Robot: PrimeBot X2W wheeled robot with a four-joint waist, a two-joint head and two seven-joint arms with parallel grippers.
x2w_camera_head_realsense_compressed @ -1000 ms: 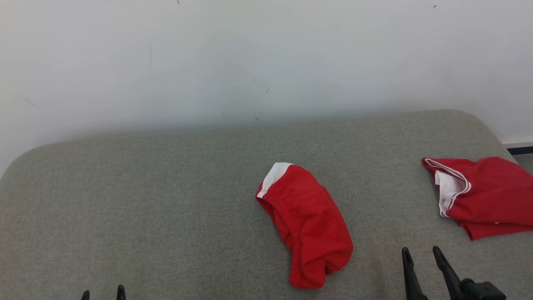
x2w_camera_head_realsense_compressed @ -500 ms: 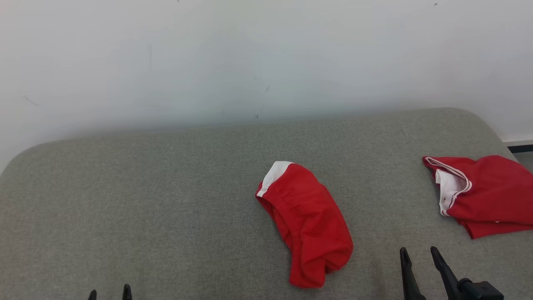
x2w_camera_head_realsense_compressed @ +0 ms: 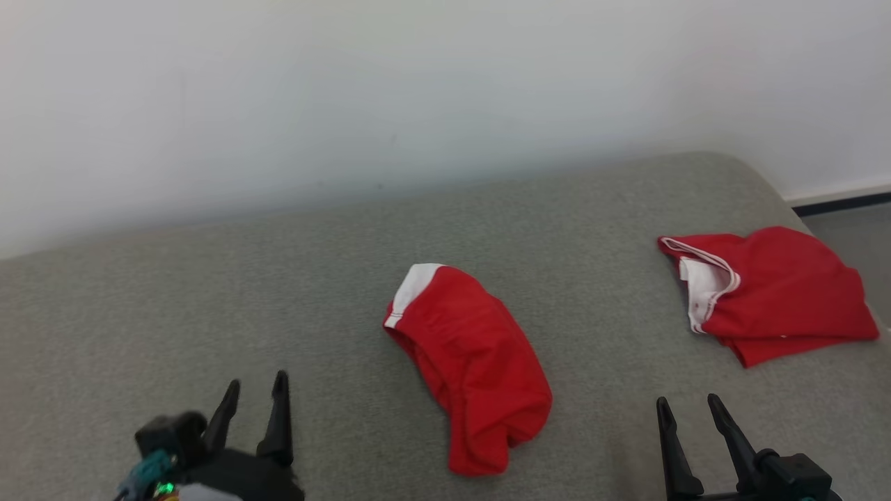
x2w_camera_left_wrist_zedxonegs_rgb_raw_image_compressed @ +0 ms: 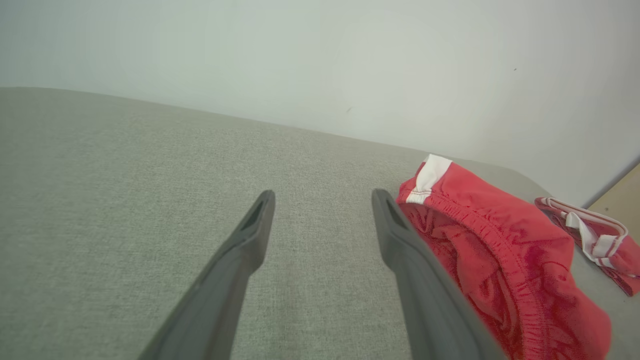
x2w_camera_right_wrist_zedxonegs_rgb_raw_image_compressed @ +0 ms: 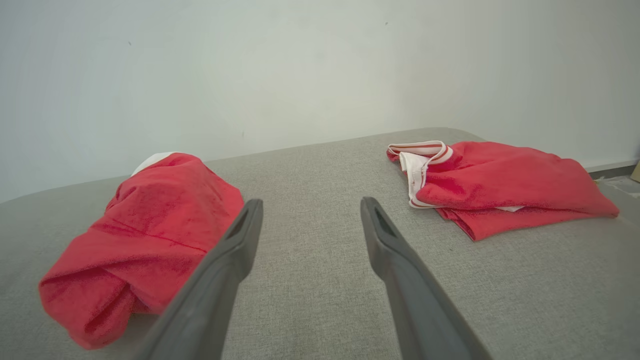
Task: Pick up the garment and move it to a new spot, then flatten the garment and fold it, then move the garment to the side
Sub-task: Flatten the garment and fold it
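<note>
— What are you standing over?

— You're facing a wide pad (x2w_camera_head_realsense_compressed: 209,292) covered in grey woven cloth, its far right corner rounded. It runs up against a plain pale wall (x2w_camera_head_realsense_compressed: 418,83). Past the right end you can see a dark skirting strip (x2w_camera_head_realsense_compressed: 842,203) and a bit of grey floor (x2w_camera_head_realsense_compressed: 860,236).

— And the clothing?

— Your red garment (x2w_camera_head_realsense_compressed: 473,369), white at one edge, lies bunched near the middle of the pad, between your two arms. A second red piece (x2w_camera_head_realsense_compressed: 773,299) lies flatter near the right end, well apart from it.

— The hands?

— Your left gripper (x2w_camera_head_realsense_compressed: 257,380) sits low on the left, fingers spread wide with nothing between them. In its wrist view the garment lies just past the finger on that view's right. Your right gripper (x2w_camera_head_realsense_compressed: 688,401) is spread just as wide and holds nothing, pointing over bare cloth between the two red pieces.
</note>
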